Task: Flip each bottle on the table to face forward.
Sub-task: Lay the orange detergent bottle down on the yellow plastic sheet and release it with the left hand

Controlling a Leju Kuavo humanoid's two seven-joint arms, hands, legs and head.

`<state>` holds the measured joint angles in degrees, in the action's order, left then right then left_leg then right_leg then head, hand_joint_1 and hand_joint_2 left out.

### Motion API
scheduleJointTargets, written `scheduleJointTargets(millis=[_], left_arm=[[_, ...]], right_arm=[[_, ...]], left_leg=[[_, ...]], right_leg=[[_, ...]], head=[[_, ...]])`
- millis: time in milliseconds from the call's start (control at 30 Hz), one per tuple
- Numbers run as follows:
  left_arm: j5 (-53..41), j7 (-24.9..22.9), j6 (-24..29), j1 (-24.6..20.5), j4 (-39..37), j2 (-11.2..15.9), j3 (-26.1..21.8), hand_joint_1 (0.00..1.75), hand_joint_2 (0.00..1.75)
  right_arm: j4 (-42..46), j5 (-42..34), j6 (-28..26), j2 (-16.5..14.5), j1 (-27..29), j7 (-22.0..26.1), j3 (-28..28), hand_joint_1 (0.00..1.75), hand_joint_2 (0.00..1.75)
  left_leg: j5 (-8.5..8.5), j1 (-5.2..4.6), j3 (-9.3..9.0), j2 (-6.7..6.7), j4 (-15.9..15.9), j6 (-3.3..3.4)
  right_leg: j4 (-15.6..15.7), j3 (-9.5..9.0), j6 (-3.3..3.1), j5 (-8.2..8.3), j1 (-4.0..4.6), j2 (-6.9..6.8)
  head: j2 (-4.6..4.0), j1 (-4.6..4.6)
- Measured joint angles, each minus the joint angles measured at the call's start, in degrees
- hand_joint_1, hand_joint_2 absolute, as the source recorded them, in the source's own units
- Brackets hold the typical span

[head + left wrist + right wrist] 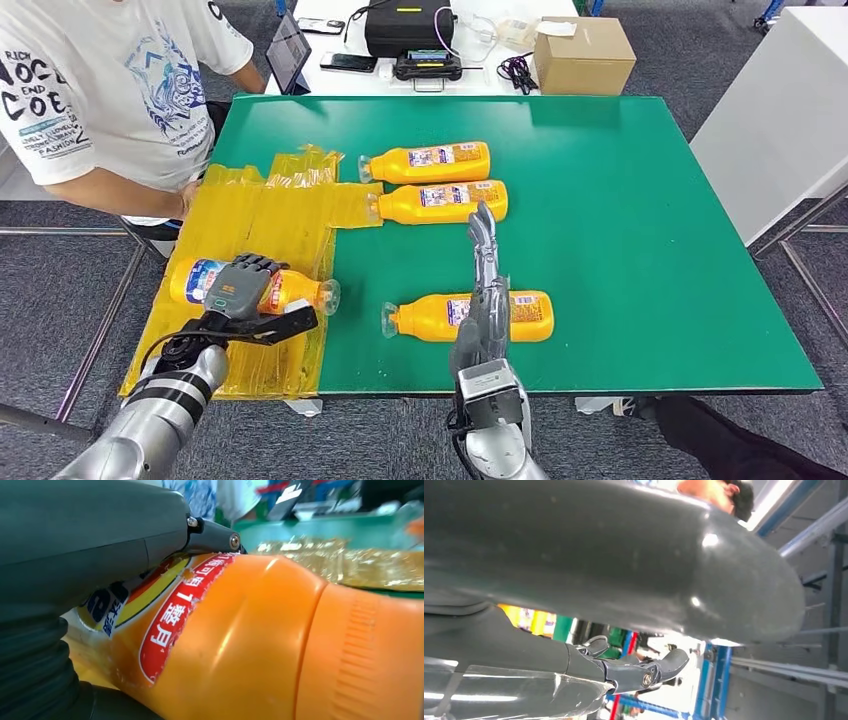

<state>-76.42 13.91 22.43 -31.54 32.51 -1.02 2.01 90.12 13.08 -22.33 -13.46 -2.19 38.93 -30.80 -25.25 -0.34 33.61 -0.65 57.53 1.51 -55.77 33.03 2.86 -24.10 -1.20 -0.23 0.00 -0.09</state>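
You had a green table in the middle of the room, on a grey carpet floor. Behind the green table stood a white desk with a cardboard box, a black case and a tablet. Right of the green table stood a white cabinet. A person in a white T-shirt sat at its left far corner.

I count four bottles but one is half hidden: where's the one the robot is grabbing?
In the head view, that orange bottle lies on the yellow sheet at the table's left, under the left hand, cap pointing right.
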Motion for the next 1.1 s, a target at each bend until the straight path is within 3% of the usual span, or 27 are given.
scheduleJointTargets(millis=[300, 433, 467, 567, 600, 733, 1100], left_arm=[[-0.9, -2.2, -0.9, -3.3, -5.0, 1.2, 0.7, 1.75, 1.75], [1.1, -1.3, -2.7, -4.0, -5.6, 1.2, 0.6, 1.57, 1.75], [1.7, -1.0, -3.5, -4.2, -5.7, 1.2, 0.5, 1.39, 1.75], [2.9, -0.3, -5.1, -4.7, -6.0, 1.3, 0.1, 0.27, 1.75], [3.3, -0.1, -5.7, -4.7, -6.1, 1.3, -0.1, 0.06, 1.75], [6.9, 1.6, -11.0, -5.2, -6.3, 1.4, -1.5, 0.00, 0.00], [18.1, 7.2, -24.8, -5.6, -6.8, 1.9, -6.3, 0.00, 0.00]], right_arm=[[-1.5, 0.2, 1.9, -0.6, 0.1, -0.6, 0.0, 0.00, 0.00], [-2.0, 0.3, 2.1, -0.7, 0.1, -0.6, 0.1, 0.00, 0.00], [-2.1, 0.3, 2.2, -0.7, 0.1, -0.6, 0.1, 0.00, 0.00], [-2.3, 0.4, 2.3, -0.8, 0.1, -0.7, 0.1, 0.00, 0.00], [-2.4, 0.4, 2.4, -0.9, 0.1, -0.7, 0.1, 0.00, 0.00], [-2.8, 0.4, 3.1, -1.0, 0.1, -0.9, 0.3, 0.00, 0.00], [-4.5, 0.0, 5.4, -2.1, -0.1, -1.4, 0.9, 0.00, 0.00]], left_leg=[[0.07, 0.03, -0.25, 0.14, 0.0, -0.15], [0.12, 0.06, -0.26, 0.14, 0.0, -0.19], [0.12, 0.07, -0.26, 0.14, 0.0, -0.18], [0.12, 0.08, -0.26, 0.14, 0.0, -0.18], [0.12, 0.08, -0.26, 0.14, 0.0, -0.18], [0.12, 0.07, -0.26, 0.12, 0.0, -0.18], [0.11, 0.06, -0.68, -0.01, -0.1, -0.19]], right_leg=[[0.0, -0.13, -0.20, 0.13, 0.09, 0.04], [0.0, -0.14, -0.20, 0.13, 0.12, 0.04], [0.0, -0.14, -0.20, 0.13, 0.12, 0.03], [0.0, -0.14, -0.20, 0.13, 0.11, 0.03], [0.0, -0.14, -0.20, 0.13, 0.10, 0.03], [0.0, -0.18, -0.20, 0.13, 0.08, 0.03], [0.0, -0.66, -0.21, 0.10, 0.07, 0.01]], head=[[0.00, -0.02], [0.00, -0.01], [0.00, -0.01], [0.00, -0.02], [0.00, -0.02], [0.00, -0.03], [0.00, -0.02]])
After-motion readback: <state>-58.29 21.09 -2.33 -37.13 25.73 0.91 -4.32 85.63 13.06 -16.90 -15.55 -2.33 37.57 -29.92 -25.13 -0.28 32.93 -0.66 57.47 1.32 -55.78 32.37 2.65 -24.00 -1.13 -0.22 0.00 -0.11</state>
